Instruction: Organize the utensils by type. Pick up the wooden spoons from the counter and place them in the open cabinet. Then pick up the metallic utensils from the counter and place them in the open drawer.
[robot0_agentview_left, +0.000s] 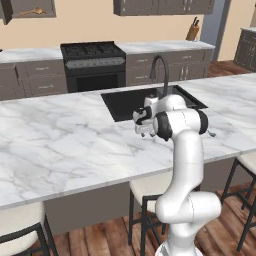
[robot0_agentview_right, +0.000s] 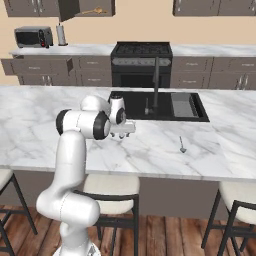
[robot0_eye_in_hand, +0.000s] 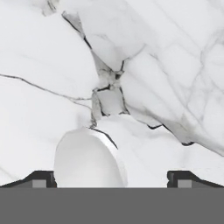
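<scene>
The wooden spoon (robot0_agentview_right: 94, 11) is already up in the open cabinet (robot0_agentview_right: 70, 7), lying on the shelf, top left of the far wall. One metal spoon (robot0_agentview_right: 182, 145) lies flat on the near worktop (robot0_agentview_right: 200, 165), on bare marble right of the arm and in front of the sink (robot0_agentview_right: 135, 102) (from the left side the arm covers most of it, just a tip (robot0_agentview_left: 212, 134) pokes out). The drawer (robot0_agentview_right: 37, 65) stands pulled out under the far worktop, below the toaster oven (robot0_agentview_right: 33, 36). The hand (robot0_agentview_right: 122, 134) hangs just above the marble near the sink's front edge, pointing down, fingers (robot0_eye_in_hand: 41, 178) spread wide with a second metal spoon's bowl between them, well apart from the first spoon. The stove (robot0_agentview_left: 94, 62) sits on the far wall behind the sink.
</scene>
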